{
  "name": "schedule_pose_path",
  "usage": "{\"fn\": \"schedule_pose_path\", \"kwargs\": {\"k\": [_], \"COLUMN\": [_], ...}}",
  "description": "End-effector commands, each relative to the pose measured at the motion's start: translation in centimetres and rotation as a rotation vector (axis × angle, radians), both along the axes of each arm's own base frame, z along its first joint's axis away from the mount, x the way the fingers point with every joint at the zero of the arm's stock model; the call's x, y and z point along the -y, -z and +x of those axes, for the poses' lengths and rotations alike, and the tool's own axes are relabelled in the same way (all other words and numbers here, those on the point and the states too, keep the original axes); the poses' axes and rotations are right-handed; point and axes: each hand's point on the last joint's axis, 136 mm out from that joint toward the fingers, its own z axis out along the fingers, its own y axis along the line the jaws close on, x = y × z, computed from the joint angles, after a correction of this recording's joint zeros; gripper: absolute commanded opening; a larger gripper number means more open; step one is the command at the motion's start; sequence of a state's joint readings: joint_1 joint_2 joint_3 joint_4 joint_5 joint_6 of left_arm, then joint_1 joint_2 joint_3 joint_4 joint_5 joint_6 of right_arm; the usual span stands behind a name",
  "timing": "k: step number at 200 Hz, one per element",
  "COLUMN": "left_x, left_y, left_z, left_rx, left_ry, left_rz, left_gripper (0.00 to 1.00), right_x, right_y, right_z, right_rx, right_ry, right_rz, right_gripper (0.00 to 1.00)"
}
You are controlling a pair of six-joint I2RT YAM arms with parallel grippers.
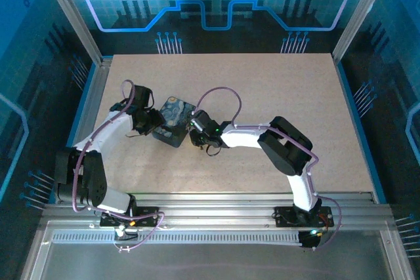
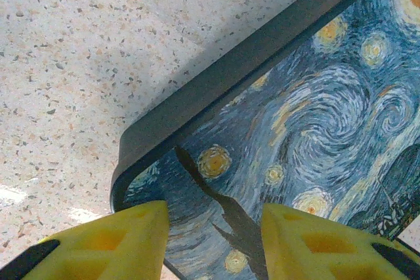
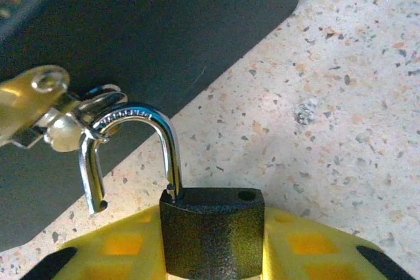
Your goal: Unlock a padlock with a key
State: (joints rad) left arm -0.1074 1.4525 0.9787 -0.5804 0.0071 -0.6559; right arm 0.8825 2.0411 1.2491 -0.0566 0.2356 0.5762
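The right gripper (image 3: pixel 213 254) has its yellow fingers (image 3: pixel 118 244) squeezed on the dark padlock (image 3: pixel 210 218). They hold its body from both sides, low over the table (image 3: pixel 341 96). The padlock's shiny loop (image 3: pixel 141 115) is popped open, with one leg out of its hole. But the loop is hooked through a little metal ring (image 3: pixel 69 122) on the side of the painted box (image 3: pixel 131 24).

If the arm pulls the wrong way, the loop could catch on the ring and drag the box. The padlock could also twist or slip out of the fingers. A push down could click the loop shut again.

The left gripper (image 2: pixel 213 244) is partly open, with its fingers over the box's painted lid. I cannot tell if it really grips the box.

The padlock's bottom is hidden by the fingers, so I cannot tell if a key is in it.
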Motion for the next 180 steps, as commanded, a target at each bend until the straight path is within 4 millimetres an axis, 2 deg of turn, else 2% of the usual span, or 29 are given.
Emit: {"fn": "schedule_pose_path", "kwargs": {"k": [1, 67, 122, 166, 180], "left_x": [-0.5, 0.6, 1.7, 1.6, 1.6], "left_y": [0.7, 1.6, 1.9, 1.8, 2.0], "left_z": [-2.0, -3.2, -3.9, -4.1, -4.2], "left_rx": [-0.066, -0.092, -0.111, -0.114, -0.120], "left_ry": [-0.028, -0.036, -0.027, -0.037, -0.040], "left_rz": [0.001, -0.053, -0.050, -0.048, -0.052], "left_gripper": [0.42, 0.41, 0.41, 0.40, 0.40], "right_x": [1.3, 0.5, -0.1, 0.5, 0.7], "right_y": [2.1, -3.2, -4.1, -5.9, -5.8], "right_z": [-0.8, 0.5, 2.3, 4.3, 4.9], "right_rx": [-0.030, -0.032, -0.030, 0.012, 0.002], "right_ry": [0.015, 0.076, 0.245, 0.361, 0.394], "right_rz": [0.012, 0.375, 0.606, 0.756, 0.759], "right_gripper": [0.27, 0.23, 0.19, 0.19, 0.19]}}
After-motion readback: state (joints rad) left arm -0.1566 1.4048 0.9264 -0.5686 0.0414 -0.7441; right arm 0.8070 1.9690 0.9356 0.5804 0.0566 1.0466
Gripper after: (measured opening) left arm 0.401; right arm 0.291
